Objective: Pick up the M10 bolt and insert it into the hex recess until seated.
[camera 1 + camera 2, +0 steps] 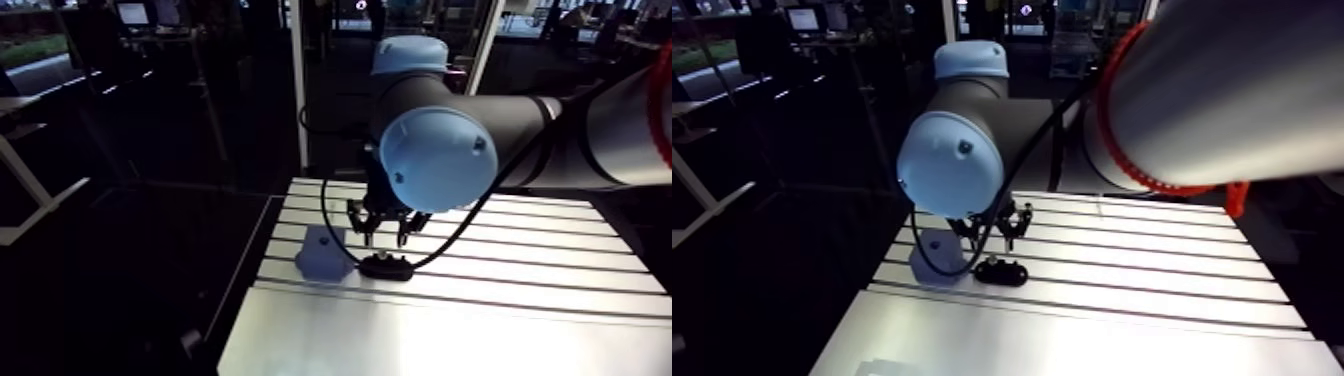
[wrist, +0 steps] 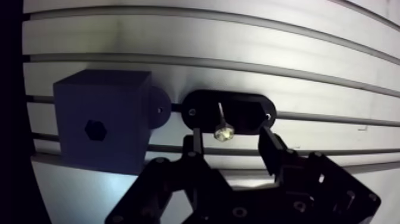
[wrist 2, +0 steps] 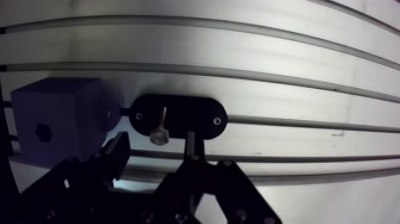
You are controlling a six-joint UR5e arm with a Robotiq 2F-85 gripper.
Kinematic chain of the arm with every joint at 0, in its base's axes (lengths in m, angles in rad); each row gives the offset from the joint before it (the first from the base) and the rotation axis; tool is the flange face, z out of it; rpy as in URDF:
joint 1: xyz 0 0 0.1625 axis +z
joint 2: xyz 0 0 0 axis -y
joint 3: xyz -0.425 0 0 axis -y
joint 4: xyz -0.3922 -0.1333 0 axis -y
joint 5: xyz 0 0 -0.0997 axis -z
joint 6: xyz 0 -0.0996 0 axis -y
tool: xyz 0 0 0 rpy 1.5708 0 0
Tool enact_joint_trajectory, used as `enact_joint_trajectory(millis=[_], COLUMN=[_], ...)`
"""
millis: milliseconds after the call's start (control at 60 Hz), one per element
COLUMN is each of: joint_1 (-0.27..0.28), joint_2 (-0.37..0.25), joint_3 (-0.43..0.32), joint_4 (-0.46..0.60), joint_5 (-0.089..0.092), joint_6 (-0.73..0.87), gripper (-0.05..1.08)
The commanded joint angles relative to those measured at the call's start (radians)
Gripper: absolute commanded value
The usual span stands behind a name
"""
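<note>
A silver M10 bolt (image 2: 222, 126) stands upright in a black oval holder (image 2: 229, 110) bolted to the slotted table, its head toward the gripper. To one side of the holder stands a blue block (image 2: 102, 121) with a hex recess (image 2: 94, 129) in the face toward the camera. My gripper (image 2: 228, 146) hovers over the holder, open, its two fingers (image 2: 191, 147) straddling the bolt head without touching it. In the arm view the gripper (image 1: 386, 234) hangs just above the holder (image 1: 386, 266), with the blue block (image 1: 322, 253) to its left.
The slotted aluminium table (image 1: 560, 250) stretches to the right and toward the front. Its left edge (image 1: 255, 265) runs close beside the blue block. The arm's big blue joint cap (image 1: 438, 158) hides the wrist in the arm view.
</note>
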Motion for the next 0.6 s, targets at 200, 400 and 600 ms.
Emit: enact_joint_trajectory(millis=[200, 400, 600], joint_1=[0.001, 0.001, 0.001], joint_2=[0.014, 0.021, 0.027], joint_3=[0.012, 0.018, 0.024], joint_4=[-0.016, -0.021, -0.037], joint_5=[0.000, 0.000, 0.000], joint_6=[-0.004, -0.005, -0.006], gripper=[0.43, 0.43, 0.43])
